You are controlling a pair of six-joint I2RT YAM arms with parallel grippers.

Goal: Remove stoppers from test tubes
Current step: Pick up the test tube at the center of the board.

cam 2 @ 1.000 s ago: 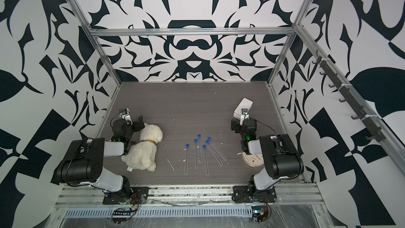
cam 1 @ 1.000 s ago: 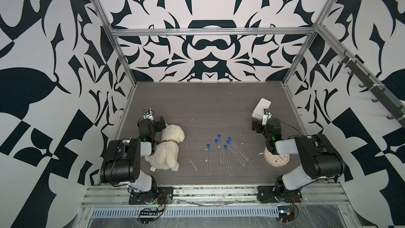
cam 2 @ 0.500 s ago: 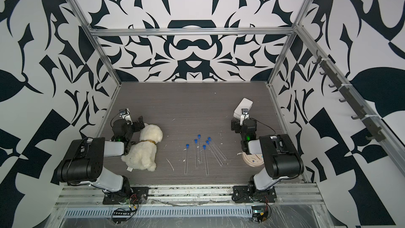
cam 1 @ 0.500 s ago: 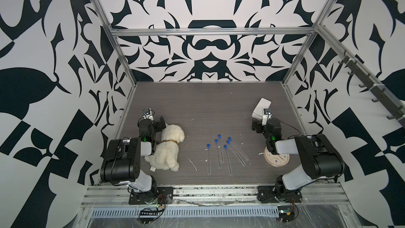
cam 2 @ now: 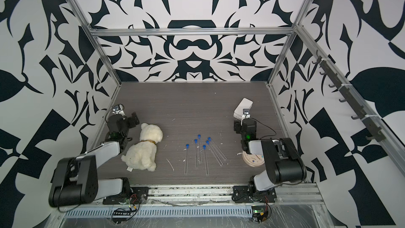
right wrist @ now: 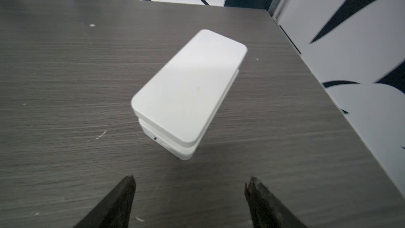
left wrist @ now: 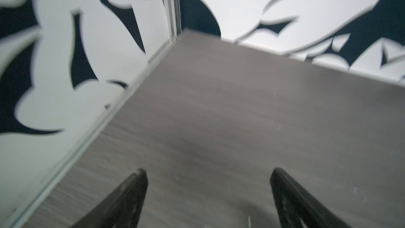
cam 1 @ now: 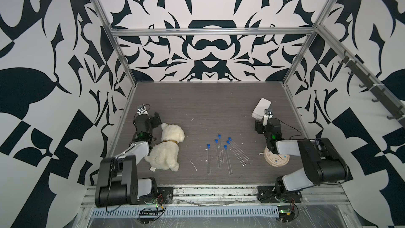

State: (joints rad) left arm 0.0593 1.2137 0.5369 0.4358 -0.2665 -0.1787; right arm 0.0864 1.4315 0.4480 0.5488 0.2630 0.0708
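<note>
Six test tubes [cam 1: 208,161] lie in the middle of the bench [cam 1: 197,106], blue stoppers [cam 1: 208,145] on their far ends, between plush dog [cam 1: 166,150] and clock [cam 1: 276,160]; left jaws and right jaws stand apart, empty

Grey table [cam 1: 197,106]: plush dog [cam 1: 167,152] L, test tubes [cam 1: 208,161] w/ stoppers [cam 1: 208,145] ctr, white case [cam 1: 260,109] + clock [cam 1: 276,161] R.
</note>
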